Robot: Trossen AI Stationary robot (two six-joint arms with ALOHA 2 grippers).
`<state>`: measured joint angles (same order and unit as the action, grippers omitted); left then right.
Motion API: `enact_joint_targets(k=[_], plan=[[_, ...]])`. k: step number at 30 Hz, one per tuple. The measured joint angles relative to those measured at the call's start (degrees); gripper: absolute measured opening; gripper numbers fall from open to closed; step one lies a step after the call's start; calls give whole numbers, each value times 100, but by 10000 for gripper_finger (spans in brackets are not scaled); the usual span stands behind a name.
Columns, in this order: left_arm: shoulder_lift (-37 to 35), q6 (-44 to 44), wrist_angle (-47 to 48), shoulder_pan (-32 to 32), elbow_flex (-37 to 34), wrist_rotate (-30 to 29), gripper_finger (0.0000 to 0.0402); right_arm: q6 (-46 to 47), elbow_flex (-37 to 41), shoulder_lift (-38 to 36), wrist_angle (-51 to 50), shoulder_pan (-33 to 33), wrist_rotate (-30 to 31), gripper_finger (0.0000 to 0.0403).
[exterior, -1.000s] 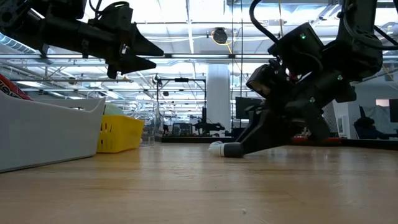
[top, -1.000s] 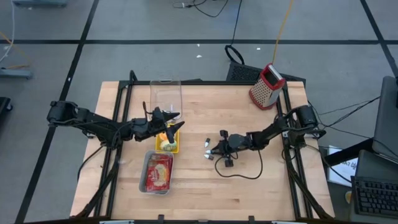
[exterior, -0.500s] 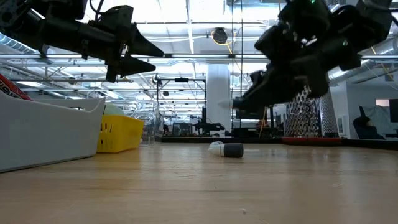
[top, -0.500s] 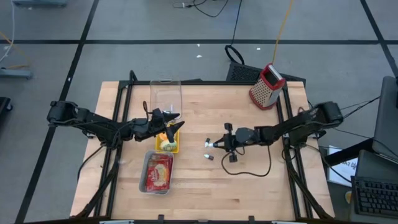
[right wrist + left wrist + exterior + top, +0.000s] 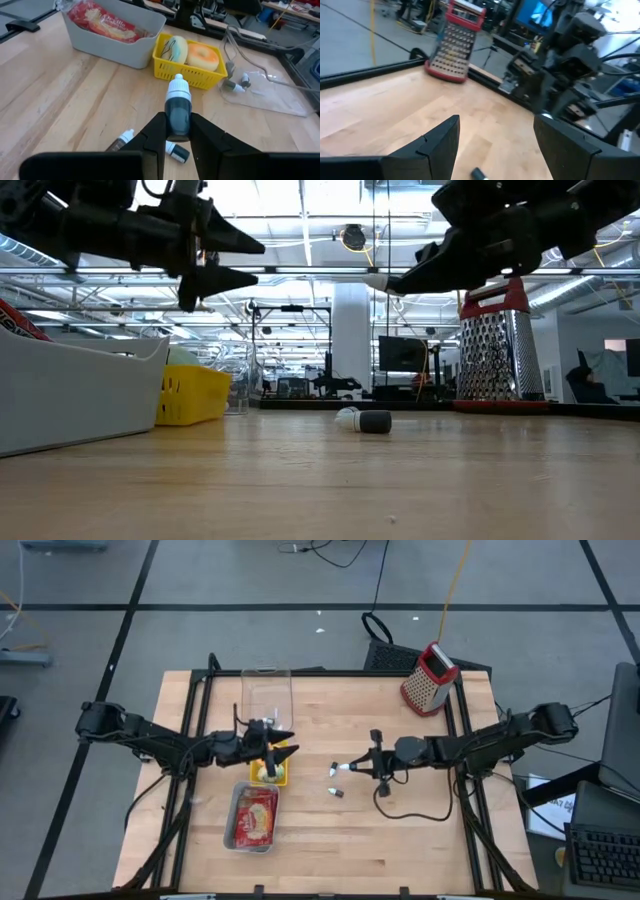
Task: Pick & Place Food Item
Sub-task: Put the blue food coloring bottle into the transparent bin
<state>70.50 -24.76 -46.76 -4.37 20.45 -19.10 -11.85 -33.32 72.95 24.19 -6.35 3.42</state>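
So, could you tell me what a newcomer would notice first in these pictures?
Probably the right gripper, shut on a small dark bottle with a white cap, lifted above mid-table. Next, the yellow basket holding two doughnuts under the open left gripper, and the red-topped grater at the far right corner.

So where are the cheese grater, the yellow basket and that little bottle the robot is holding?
cheese grater (image 5: 429,679): high view, on its metal face below the red handle.
yellow basket (image 5: 186,72): right wrist view, on its front wall.
little bottle (image 5: 178,110): right wrist view, on its dark body between the right gripper's fingers.
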Motion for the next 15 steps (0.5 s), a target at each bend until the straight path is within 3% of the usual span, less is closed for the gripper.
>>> enact_joint_targets(k=[8,15], plan=[[0,313,-113,-325,0,20,257,14,0,-28,-97,0,53,58],[629,2028,-120,-842,366,24,257,12,0,-25,-92,0,278,58]])
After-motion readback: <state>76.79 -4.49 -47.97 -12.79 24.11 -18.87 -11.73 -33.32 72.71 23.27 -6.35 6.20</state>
